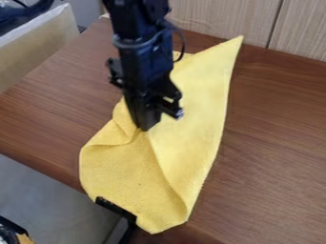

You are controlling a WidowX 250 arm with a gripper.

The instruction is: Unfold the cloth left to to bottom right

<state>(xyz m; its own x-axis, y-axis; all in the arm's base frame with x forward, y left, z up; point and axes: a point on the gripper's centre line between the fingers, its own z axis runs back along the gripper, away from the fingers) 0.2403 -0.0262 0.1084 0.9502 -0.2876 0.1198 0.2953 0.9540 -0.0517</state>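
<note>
Yellow cloth [200, 105] is lying part-spread on the worktop [274, 143]; a folded layer is remaining, likely needing opening toward bottom right. Claw [146, 127] is pointing down at cloth, can't tell if gripping.

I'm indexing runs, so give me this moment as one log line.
gripper: down at cloth's creased middle | yellow cloth: on wooden table, partly folded | unfolding: not finished

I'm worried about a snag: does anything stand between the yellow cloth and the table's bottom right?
Nothing visible stands between the yellow cloth and the bottom right of the table. The black piece is at the cloth's lower-left edge, off that path. The pincer is down at the cloth.
</note>
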